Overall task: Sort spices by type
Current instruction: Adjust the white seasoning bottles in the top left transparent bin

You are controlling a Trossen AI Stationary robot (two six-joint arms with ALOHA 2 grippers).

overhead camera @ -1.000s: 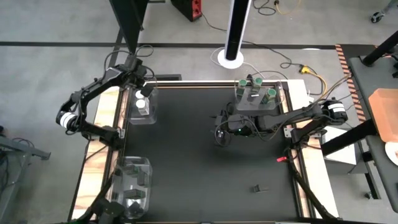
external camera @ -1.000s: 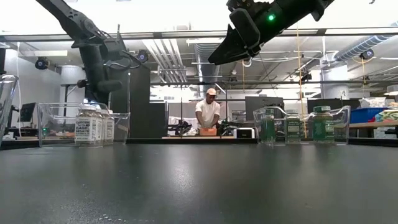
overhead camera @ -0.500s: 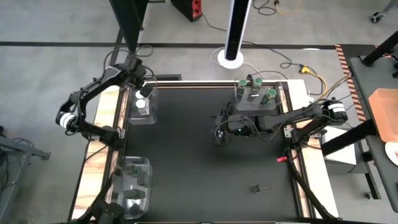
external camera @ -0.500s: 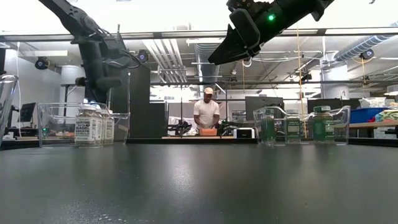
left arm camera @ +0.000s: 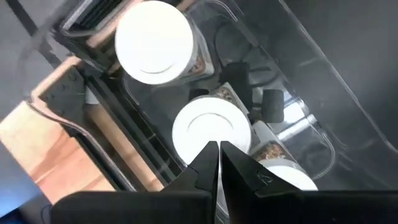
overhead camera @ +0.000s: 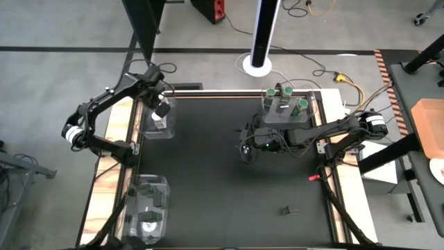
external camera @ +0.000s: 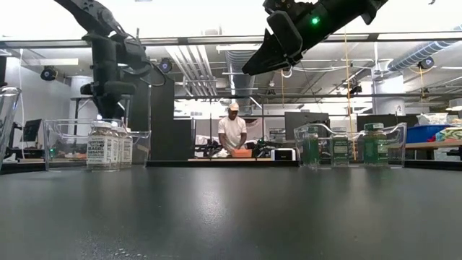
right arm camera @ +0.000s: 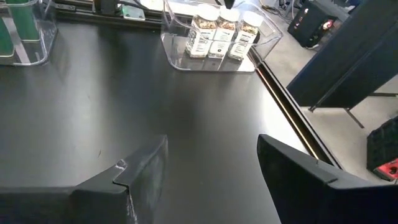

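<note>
Sorting looks finished: white-lidded jars (overhead camera: 160, 119) sit in tray at 10 o'clock, green-lidded jars (overhead camera: 285, 98) in tray at 1 o'clock. Left gripper (overhead camera: 160, 109) hovers above, closed, empty; right gripper (overhead camera: 244, 148) open mid-table. Next: retract arms.

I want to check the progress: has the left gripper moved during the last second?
Yes. In the low view the left gripper, shut, has risen slightly above the white-lidded jars in their clear tray, and it now hangs straighter.

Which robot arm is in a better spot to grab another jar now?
Probably the right. The right gripper is open, empty, above the bare mat. The left gripper is shut, hanging over the white-lidded jars already in their tray.
</note>
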